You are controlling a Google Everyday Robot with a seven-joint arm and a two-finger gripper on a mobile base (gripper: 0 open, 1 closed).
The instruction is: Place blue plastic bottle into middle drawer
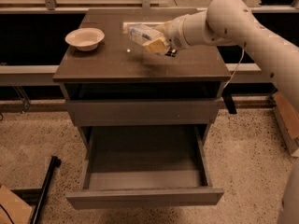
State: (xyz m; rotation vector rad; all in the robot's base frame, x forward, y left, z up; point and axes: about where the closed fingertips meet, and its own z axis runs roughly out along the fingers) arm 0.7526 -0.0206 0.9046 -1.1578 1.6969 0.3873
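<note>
Pale-labelled blue plastic bottle (139, 32) clamped in tool (156, 44) over cabinet top (103, 62), label text unreadable, middle drawer (145, 197) open

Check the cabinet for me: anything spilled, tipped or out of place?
Nothing stands out. The pincer holds the blue plastic bottle on its side over the cabinet top, the bowl sits upright, and the middle drawer is pulled open squarely.

You have the cream-white arm's (224, 17) tan-fingered gripper (156, 44) above the dark brown cabinet top (107, 62), clasping the blue plastic bottle (139, 32), which is clear with a pale bluish-white label. Your bowl (85, 38) is cream. The middle drawer (145, 179) looks grey-brown with a plain grey floor. The ground (245, 171) is beige, speckled dark.
</note>
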